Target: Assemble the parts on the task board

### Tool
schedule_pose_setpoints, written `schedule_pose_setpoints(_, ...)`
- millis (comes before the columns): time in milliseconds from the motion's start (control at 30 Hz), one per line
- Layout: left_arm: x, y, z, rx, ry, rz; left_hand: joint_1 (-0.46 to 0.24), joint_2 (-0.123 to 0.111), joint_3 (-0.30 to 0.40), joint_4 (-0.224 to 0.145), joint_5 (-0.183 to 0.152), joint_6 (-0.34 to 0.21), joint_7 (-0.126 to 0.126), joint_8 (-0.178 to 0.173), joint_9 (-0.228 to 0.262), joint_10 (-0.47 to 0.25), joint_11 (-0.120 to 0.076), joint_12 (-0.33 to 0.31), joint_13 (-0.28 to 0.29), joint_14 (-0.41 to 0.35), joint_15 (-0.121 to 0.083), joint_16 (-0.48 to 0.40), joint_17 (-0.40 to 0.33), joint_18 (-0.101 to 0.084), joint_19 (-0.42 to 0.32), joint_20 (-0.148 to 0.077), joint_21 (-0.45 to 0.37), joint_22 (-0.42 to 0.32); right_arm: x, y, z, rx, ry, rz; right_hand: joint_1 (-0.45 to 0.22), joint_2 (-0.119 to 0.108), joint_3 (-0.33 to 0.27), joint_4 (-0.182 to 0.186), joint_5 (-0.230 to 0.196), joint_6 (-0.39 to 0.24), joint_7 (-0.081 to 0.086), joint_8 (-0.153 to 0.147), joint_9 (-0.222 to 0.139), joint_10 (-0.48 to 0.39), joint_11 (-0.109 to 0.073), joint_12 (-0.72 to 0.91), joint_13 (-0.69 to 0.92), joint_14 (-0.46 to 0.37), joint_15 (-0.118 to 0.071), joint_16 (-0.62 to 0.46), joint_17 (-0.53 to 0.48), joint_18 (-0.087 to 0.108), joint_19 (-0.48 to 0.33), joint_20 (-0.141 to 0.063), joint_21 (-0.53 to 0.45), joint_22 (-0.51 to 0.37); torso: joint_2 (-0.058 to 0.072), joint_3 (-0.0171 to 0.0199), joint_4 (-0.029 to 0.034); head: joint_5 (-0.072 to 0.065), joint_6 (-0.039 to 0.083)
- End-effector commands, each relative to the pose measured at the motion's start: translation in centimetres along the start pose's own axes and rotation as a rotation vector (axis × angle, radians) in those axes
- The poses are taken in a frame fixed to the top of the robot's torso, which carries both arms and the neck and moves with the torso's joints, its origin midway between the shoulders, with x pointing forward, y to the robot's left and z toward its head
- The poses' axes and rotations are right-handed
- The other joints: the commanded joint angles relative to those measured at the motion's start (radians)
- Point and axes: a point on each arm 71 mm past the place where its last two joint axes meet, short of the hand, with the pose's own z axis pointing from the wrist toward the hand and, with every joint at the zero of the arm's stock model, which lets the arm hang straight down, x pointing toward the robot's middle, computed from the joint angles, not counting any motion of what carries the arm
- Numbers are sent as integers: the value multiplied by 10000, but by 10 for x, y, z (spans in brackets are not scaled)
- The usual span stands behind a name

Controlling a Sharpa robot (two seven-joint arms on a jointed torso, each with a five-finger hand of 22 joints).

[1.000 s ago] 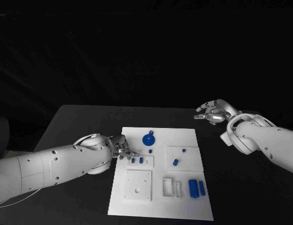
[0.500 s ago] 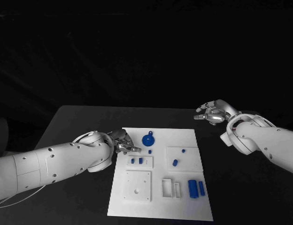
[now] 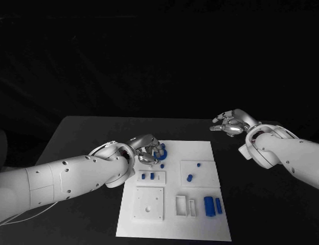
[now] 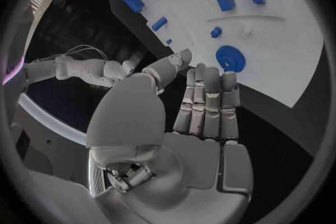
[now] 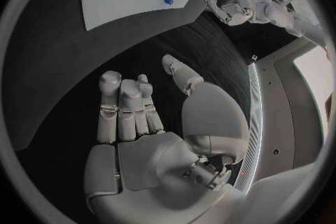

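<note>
Lying flat near the far edge of the task board (image 3: 204, 153), the blue gear (image 3: 162, 151) sits at about eleven o'clock from the board's middle. Just at its nine o'clock hovers the left hand (image 3: 146, 151), fingers apart and empty. Well apart at two o'clock, the right hand (image 3: 230, 124) waits off the board, fingers loosely apart, holding nothing.

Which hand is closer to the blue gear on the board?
Left. The left hand hovers right at the blue gear, holding nothing; the right hand is off the task board, over the black table.
</note>
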Motion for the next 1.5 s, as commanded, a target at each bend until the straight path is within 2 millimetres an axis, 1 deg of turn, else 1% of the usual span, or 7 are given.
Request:
schedule_pose_setpoints(33, 2, -10, 6, 1058, -57, 1538, 103, -1, -50, -20, 2, 66, -20, 2, -92, 161, -14, -364, -97, 84, 33, 85, 34, 184, 108, -359, -5, 37, 2, 2, 0, -102, 133, -2, -88, 11, -22, 42, 66, -112, 207, -60, -9, -70, 14, 65, -11, 4, 44, -61, 12, 519, 13, -73, -65, 160, 6, -3, -6, -25, 17)
schedule_pose_setpoints(267, 15, -13, 19, 1039, 426, 2788, 33, -53, -153, 44, -167, 200, -47, -30, -281, 247, 45, -1023, -336, 252, 86, 259, 109, 292, 307, -323, 87, 133, 3, 3, 1, -116, 146, 3, -92, 8, -24, 44, 73, -111, 207, -60, -9, -69, 13, 66, -13, 5, 44, -61, 13, 519, 14, -73, -65, 160, 13, -12, -29, -45, 31)
schedule_pose_setpoints(567, 26, -11, 28, 765, 929, 3521, -71, -166, -223, 170, -299, 193, -24, -115, -429, 153, 137, -1501, -533, 320, 159, 383, 155, 382, 420, -259, 141, 200, 4, 4, 1, -154, 171, 10, -96, 9, -26, 47, 83, -111, 206, -60, -9, -68, 13, 68, -14, 7, 43, -61, 13, 519, 15, -74, -65, 160, 14, -17, -19, -95, 14)
schedule_pose_setpoints(900, 30, -9, 34, 617, 1068, 3742, -111, -254, -257, 291, -394, 140, 9, -180, -521, 135, 171, -1728, -626, 374, 190, 538, 216, 463, 511, -223, 212, 263, 5, 5, 1, -173, 199, 19, -99, 11, -28, 49, 92, -110, 206, -59, -9, -67, 12, 70, -16, 8, 43, -60, 14, 519, 16, -75, -64, 160, 15, -12, -9, -126, -16)
schedule_pose_setpoints(1067, 34, -6, 35, 483, 1227, 3827, -89, -227, -257, 337, -392, 154, 8, -186, -556, 193, 163, -1800, -651, 408, 183, 643, 256, 503, 565, -222, 265, 306, 5, 5, 1, -179, 203, 20, -101, 12, -29, 51, 97, -110, 206, -59, -9, -66, 12, 72, -17, 9, 42, -60, 15, 519, 17, -76, -64, 160, 8, -13, -1, -137, -51)
schedule_pose_setpoints(1233, 36, -4, 36, 422, 1286, 3902, -65, -186, -269, 363, -387, 174, 4, -187, -591, 256, 156, -1874, -676, 443, 175, 763, 300, 537, 615, -226, 325, 357, 6, 6, 1, -200, 218, 29, -103, 14, -30, 52, 102, -110, 205, -59, -9, -66, 12, 73, -18, 10, 42, -60, 15, 519, 18, -76, -64, 161, 1, -1, -1, -141, -75)
schedule_pose_setpoints(1500, 40, 0, 37, 423, 1350, 4009, -54, -142, -269, 383, -381, 175, 7, -194, -615, 303, 151, -1914, -688, 448, 171, 818, 316, 555, 638, -227, 352, 384, 6, 7, 0, -221, 228, 37, -107, 16, -33, 54, 109, -109, 205, -58, -9, -65, 11, 75, -20, 12, 42, -60, 16, 519, 20, -77, -63, 161, 2, 4, -3, -161, -87)
